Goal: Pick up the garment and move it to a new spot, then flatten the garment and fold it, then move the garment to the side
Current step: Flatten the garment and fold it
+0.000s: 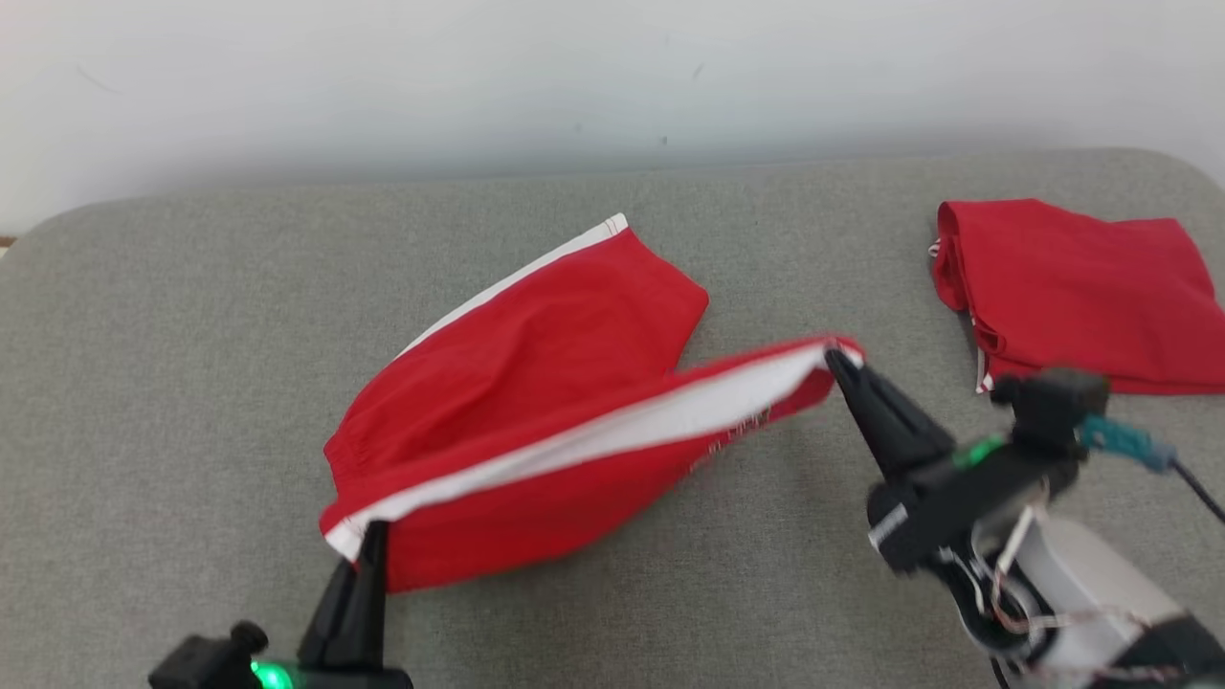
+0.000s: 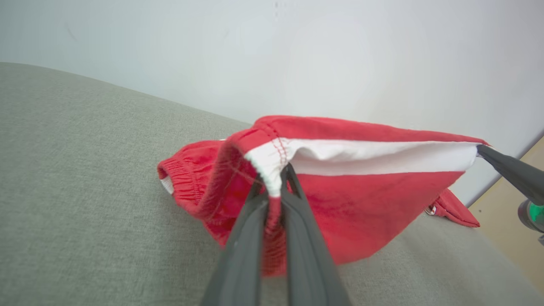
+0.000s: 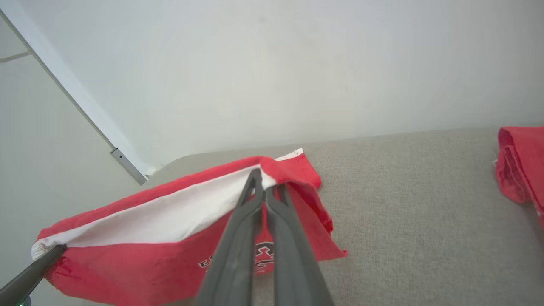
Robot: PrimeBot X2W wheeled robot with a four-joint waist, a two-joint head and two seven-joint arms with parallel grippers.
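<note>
The garment point(image 1: 536, 383) is a pair of red shorts with white side stripes, its near edge lifted off the grey cushion and stretched taut between both grippers. My left gripper point(image 1: 373, 529) is shut on the waistband corner at the lower left; the left wrist view shows the left gripper point(image 2: 274, 180) pinching the white stripe of the garment point(image 2: 365, 191). My right gripper point(image 1: 835, 356) is shut on the leg hem at the right; the right wrist view has the right gripper point(image 3: 267, 182) clamped on the garment point(image 3: 170, 238). The far leg rests on the cushion.
A second red garment point(image 1: 1072, 287) lies folded at the cushion's right end and appears as the red garment point(image 3: 520, 165) at the right wrist view's edge. The grey cushion point(image 1: 191, 335) runs to a white wall point(image 1: 574, 77) behind. Bare cushion lies left of the shorts.
</note>
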